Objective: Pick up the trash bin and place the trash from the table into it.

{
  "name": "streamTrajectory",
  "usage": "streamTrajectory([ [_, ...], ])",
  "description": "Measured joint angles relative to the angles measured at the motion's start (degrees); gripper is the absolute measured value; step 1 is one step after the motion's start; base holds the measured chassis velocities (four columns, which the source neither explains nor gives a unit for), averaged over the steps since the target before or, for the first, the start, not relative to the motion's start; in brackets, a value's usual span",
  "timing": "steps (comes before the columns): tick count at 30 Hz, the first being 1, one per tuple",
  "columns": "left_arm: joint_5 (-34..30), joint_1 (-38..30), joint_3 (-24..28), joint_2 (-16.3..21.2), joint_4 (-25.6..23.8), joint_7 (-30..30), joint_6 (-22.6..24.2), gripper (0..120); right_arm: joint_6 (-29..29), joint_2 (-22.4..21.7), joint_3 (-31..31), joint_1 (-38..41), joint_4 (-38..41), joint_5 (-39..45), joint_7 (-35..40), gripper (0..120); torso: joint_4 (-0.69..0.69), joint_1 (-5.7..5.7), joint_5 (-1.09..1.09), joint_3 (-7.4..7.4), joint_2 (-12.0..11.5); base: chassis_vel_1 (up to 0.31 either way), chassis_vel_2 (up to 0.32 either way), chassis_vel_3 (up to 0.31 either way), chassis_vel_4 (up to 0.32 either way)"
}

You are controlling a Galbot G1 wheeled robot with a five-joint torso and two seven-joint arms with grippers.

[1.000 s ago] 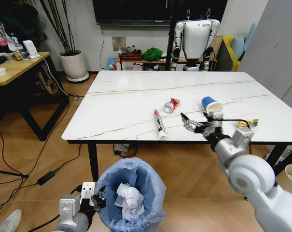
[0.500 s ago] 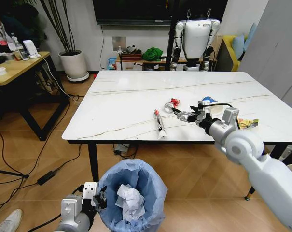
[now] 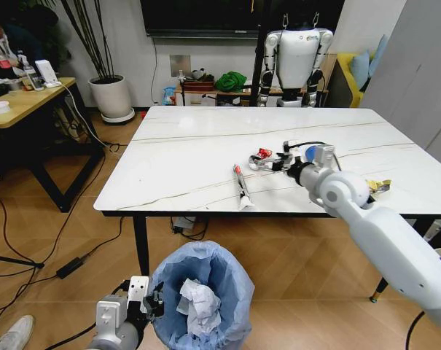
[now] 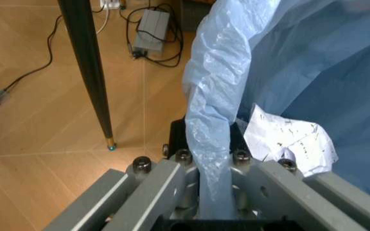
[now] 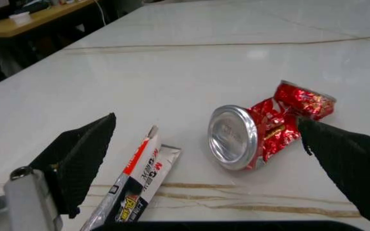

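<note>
The trash bin (image 3: 205,292), lined with a light-blue bag, hangs low in front of the table (image 3: 184,146) with crumpled white paper (image 3: 197,302) inside. My left gripper (image 3: 151,300) is shut on its rim; in the left wrist view the bag's rim (image 4: 214,120) runs between the fingers (image 4: 152,192). My right gripper (image 3: 269,162) is open just above the tabletop, straddling the crushed red-silver can (image 3: 259,158); the right wrist view shows the can (image 5: 262,127) between the black pads (image 5: 82,154). The long wrapper (image 3: 240,187) lies to the can's left. The blue cup (image 3: 312,152) is partly hidden by my forearm. The yellow wrapper (image 3: 377,187) is at the right.
A yellow wooden desk (image 3: 23,102) stands at the left, with cables (image 3: 67,266) across the floor. A potted plant (image 3: 111,95) and a white humanoid robot (image 3: 297,58) stand behind the table. A black table leg (image 4: 88,67) is close to the bin.
My right gripper has swung left and farther over the table, from beside the blue cup to the crushed can. The bin and left gripper have barely moved.
</note>
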Motion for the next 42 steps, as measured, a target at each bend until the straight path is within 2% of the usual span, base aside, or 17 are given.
streamTrajectory([
  [11, -0.14, -0.49, -0.55, -0.62, 0.00, 0.06, 0.00, 0, 0.68, 1.89, -4.74, 4.71, -9.92, -0.84, -4.47, 97, -0.01, 0.00, 0.02, 0.00, 0.00, 0.000, 0.000, 0.000, 0.000],
  [19, -0.36, -0.57, -1.14, -0.57, -0.12, 0.23, 0.00, 0, 0.90, 2.73, -5.39, 6.74, -11.85, -0.98, -5.38, 94, 0.00, 0.00, 0.02, 0.00, 0.01, 0.000, 0.000, 0.000, 0.000],
  [26, -0.90, -0.70, -1.49, -0.19, -0.21, 0.37, 0.00, 0, 0.94, 3.28, -6.07, 7.47, -11.83, -1.11, -5.39, 88, 0.00, 0.00, 0.02, 0.00, 0.01, 0.000, 0.000, 0.000, 0.000],
  [28, -1.20, -0.86, -1.69, -0.09, -0.26, 0.38, 0.00, 0, 1.22, 3.10, -6.08, 6.93, -11.80, -1.55, -5.38, 76, 0.00, 0.00, 0.02, 0.00, 0.01, 0.000, 0.000, 0.000, 0.000],
  [30, -1.30, -0.93, -1.73, -0.08, -0.26, 0.38, 0.00, 0, 1.38, 2.92, -6.07, 6.60, -11.64, -1.76, -5.37, 72, -0.01, 0.00, 0.03, 0.00, 0.01, 0.000, 0.000, 0.000, 0.000],
  [32, -1.38, -1.18, -1.74, -0.14, -0.25, 0.40, 0.00, 0, 1.53, 2.62, -5.94, 6.19, -11.34, -1.93, -5.35, 61, -0.02, 0.00, 0.02, -0.01, 0.01, 0.000, 0.000, 0.000, 0.000],
  [34, -1.38, -1.27, -1.70, -0.20, -0.22, 0.40, 0.00, 0, 1.58, 2.57, -5.91, 6.15, -11.33, -1.96, -5.31, 57, -0.02, 0.00, 0.01, -0.01, 0.01, 0.000, 0.000, 0.000, 0.000],
  [36, -1.38, -1.30, -1.60, -0.29, -0.19, 0.41, 0.00, 0, 1.68, 2.55, -5.88, 6.12, -11.36, -2.01, -5.16, 46, -0.01, 0.00, 0.03, -0.01, 0.01, 0.000, 0.000, 0.000, 0.000],
  [39, -1.35, -1.27, -1.65, -0.32, -0.17, 0.42, 0.00, 0, 1.79, 2.55, -5.87, 6.04, -11.43, -2.11, -5.10, 39, 0.00, 0.00, 0.02, 0.00, 0.01, 0.000, 0.000, 0.000, 0.000],
  [42, -1.32, -1.17, -1.82, -0.32, -0.17, 0.42, 0.00, 0, 2.08, 2.64, -5.85, 5.77, -11.46, -2.29, -4.95, 25, 0.00, 0.00, 0.02, -0.01, 0.01, 0.000, 0.000, 0.000, 0.000],
])
